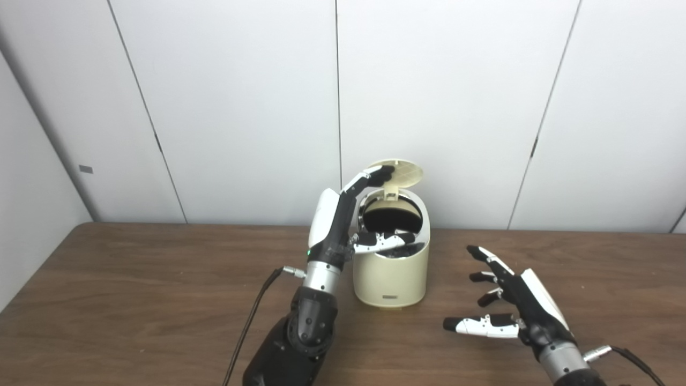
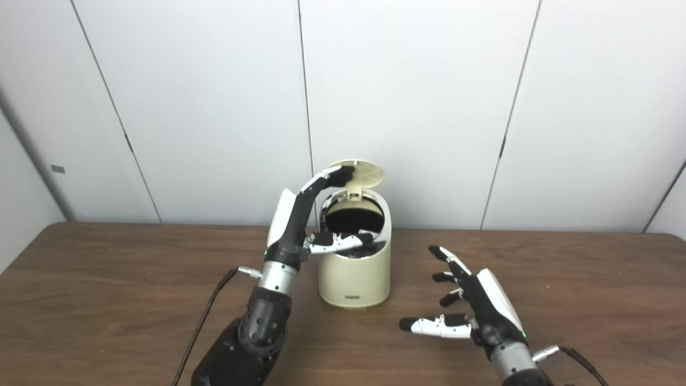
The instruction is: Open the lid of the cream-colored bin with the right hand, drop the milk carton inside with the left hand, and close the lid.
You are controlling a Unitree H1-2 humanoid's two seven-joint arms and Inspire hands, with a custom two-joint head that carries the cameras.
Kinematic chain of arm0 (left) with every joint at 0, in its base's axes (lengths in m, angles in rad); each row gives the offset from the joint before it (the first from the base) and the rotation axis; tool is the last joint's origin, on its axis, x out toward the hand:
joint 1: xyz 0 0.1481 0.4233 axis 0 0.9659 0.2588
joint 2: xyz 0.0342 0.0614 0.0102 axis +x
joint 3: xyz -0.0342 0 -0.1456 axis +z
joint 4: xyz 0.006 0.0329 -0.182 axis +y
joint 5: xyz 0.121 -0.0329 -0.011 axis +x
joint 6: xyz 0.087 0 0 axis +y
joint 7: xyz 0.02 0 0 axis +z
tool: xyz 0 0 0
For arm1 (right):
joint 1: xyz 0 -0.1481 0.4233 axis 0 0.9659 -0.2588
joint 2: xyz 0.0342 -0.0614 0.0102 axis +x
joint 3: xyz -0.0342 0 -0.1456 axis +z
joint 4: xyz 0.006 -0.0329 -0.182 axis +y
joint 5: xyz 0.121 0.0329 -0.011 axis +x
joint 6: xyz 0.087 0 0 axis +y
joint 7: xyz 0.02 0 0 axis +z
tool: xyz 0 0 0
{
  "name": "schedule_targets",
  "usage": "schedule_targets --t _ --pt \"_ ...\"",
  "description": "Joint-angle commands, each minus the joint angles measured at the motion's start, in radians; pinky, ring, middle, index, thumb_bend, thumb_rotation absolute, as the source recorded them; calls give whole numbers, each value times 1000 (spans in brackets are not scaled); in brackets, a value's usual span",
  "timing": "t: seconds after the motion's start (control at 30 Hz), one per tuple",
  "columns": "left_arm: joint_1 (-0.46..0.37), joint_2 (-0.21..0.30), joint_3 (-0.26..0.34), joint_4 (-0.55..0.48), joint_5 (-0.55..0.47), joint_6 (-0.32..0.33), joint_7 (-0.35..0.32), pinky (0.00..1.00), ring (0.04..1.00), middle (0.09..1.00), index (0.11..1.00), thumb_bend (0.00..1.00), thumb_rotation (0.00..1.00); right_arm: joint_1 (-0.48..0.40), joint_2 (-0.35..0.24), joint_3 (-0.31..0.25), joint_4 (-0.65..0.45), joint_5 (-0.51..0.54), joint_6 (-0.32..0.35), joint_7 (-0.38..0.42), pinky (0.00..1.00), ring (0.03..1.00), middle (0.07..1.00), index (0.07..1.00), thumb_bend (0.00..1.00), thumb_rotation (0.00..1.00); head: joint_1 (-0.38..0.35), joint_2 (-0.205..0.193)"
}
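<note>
Standing near the far edge of the brown wood-grain worktop [image 1: 134,300], the cream-colored bin [image 1: 391,268] is a smooth rounded cylinder with a shiny rim around a dark mouth. Its round ribbed lid [image 1: 399,172] is tipped up on a rear hinge. The left hand [image 1: 343,220] rises upright against the bin's left side, fingers [image 1: 375,174] spread, upper tips on the raised lid, thumb across the mouth, holding nothing. The right hand [image 2: 471,305] hovers low toward the near right corner, well apart from the bin, fingers splayed and empty. The milk carton is not visible; whether it lies inside cannot be told.
</note>
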Motion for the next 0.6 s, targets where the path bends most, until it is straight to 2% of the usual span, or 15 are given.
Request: schedule_targets --t 0.0,0.33,0.47,0.57 --pt "-43 -5 14 -13 9 -20 4 875 896 892 857 850 47 -38 -11 -8 -24 3 -19 -8 551 786 919 908 801 265 -1 1" --pt "-25 -12 41 -44 4 -29 -2 821 867 860 844 828 79 -36 -12 -2 -28 0 -15 -2 533 776 919 911 795 259 6 0" --pt "-8 -15 65 -83 7 -33 12 656 761 791 783 815 82 -36 -11 -2 -26 -1 -15 -4 526 781 920 910 797 259 8 -1" --pt "0 -17 86 -106 0 -47 17 604 713 757 754 791 72 -36 -11 -2 -20 0 -24 -8 526 779 917 908 798 251 9 -2"
